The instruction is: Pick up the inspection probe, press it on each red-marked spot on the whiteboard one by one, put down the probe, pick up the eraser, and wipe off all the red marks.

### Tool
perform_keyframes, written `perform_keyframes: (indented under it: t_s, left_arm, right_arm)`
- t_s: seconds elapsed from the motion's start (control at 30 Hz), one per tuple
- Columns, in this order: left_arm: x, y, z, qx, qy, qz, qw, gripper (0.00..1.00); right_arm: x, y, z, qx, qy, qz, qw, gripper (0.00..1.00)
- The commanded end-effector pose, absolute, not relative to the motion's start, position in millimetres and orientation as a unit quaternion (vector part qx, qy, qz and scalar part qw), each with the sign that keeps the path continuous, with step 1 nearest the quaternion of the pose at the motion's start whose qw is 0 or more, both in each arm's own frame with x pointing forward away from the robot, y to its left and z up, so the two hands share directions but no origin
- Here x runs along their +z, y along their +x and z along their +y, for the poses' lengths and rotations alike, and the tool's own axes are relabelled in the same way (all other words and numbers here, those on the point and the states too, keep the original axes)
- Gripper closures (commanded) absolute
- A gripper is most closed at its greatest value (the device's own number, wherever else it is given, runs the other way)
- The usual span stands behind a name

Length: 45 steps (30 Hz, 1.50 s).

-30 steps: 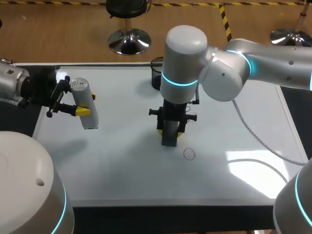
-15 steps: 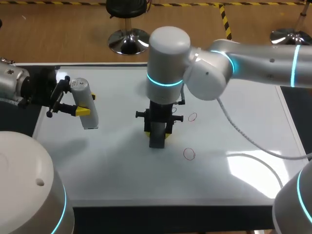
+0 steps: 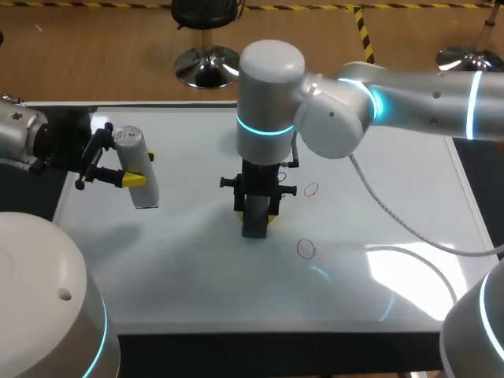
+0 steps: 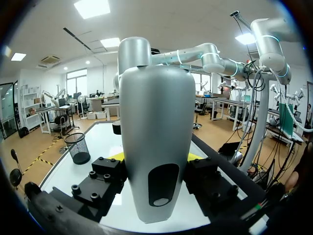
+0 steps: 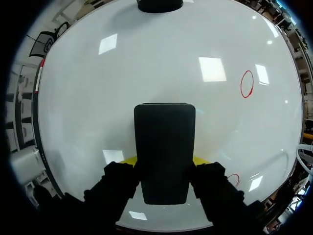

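My left gripper (image 3: 135, 168) is shut on the silver probe (image 3: 144, 193), held above the whiteboard's left part; the probe (image 4: 156, 147) fills the left wrist view between the black fingers. At mid-board my right gripper (image 3: 254, 211) is shut on the black eraser (image 3: 253, 224), pointing straight down with the eraser's end against the whiteboard (image 3: 189, 268). Two red marks show to its right: one (image 3: 311, 190) farther back, one (image 3: 305, 249) nearer the front. In the right wrist view the eraser (image 5: 165, 147) sits between the fingers, with one red mark (image 5: 247, 83) ahead to the side and another red mark (image 5: 234, 179) beside the gripper (image 5: 165, 164).
A black mesh cup (image 4: 78, 147) stands at the board's back edge. My right arm's cable (image 3: 409, 228) hangs over the board's right part. The right arm's big white joint (image 3: 272, 87) looms over the middle.
My right arm slid the eraser a little leftward across the board, uncovering the farther red mark, and is still moving. The left arm and probe have not moved.
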State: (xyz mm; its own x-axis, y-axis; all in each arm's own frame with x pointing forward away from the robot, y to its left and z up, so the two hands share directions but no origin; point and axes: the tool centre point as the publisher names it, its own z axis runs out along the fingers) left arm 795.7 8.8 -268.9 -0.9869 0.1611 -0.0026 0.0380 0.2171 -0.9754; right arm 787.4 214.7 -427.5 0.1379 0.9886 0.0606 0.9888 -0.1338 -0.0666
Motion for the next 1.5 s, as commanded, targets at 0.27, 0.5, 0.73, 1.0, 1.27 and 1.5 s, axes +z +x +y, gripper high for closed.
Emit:
perform_keyframes:
  t_s: [0.27,0.5,0.73,1.0,1.27,1.5]
  left_arm:
    - [-268,794,9,0.623,-0.064,-0.778,0.048,1.0]
    - [-268,794,9,0.623,-0.064,-0.778,0.048,1.0]
    - [-268,794,9,0.623,-0.064,-0.778,0.048,1.0]
    - [-268,794,9,0.623,-0.064,-0.778,0.048,1.0]
    - [-268,794,9,0.623,-0.064,-0.778,0.048,1.0]
    - [-268,794,9,0.623,-0.064,-0.778,0.048,1.0]
  right_arm:
    - [-439,787,168,0.0,-0.766,-0.641,0.044,1.0]
    - [-425,785,160,-0.005,-0.766,-0.641,0.046,1.0]
    - [-399,780,157,-0.008,-0.757,-0.652,0.048,1.0]
    - [-382,769,147,-0.008,-0.75,-0.66,0.045,1.0]
    - [-367,754,124,-0.007,-0.745,-0.664,0.057,1.0]
    - [-356,744,99,-0.008,-0.741,-0.668,0.058,1.0]
